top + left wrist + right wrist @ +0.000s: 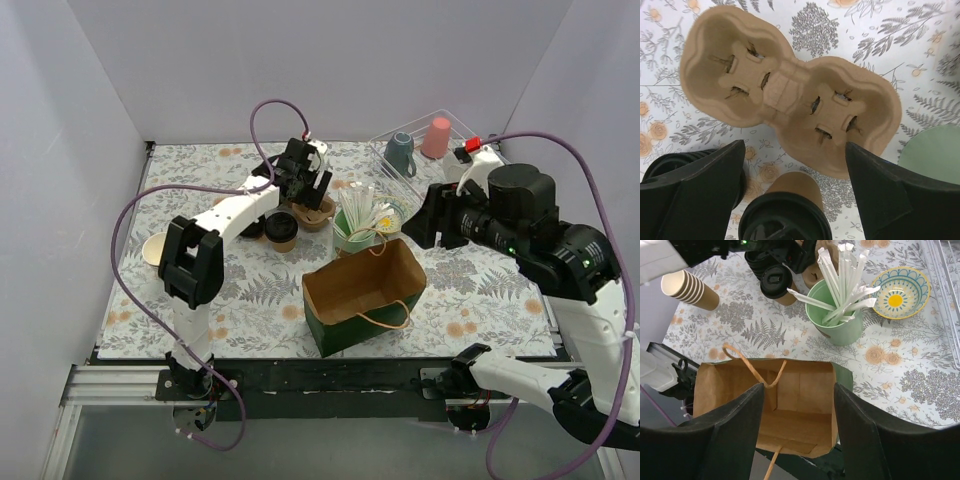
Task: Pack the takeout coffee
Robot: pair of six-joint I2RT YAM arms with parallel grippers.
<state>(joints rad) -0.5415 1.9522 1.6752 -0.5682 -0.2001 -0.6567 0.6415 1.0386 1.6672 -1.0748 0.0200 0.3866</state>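
takeout coffee point(787, 210) partly off-frame below

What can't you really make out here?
Left wrist view: the coffee cup is cut off by the bottom edge; the lid stack hides behind a finger.
Top view: the left gripper covers most of the carrier.
Right wrist view: fingers block the near end of the bag.

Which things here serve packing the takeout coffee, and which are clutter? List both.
For the job: takeout coffee, cup carrier, paper bag.
Lying about: straw cup, patterned bowl, stacked paper cups, teal mug, pink cup.
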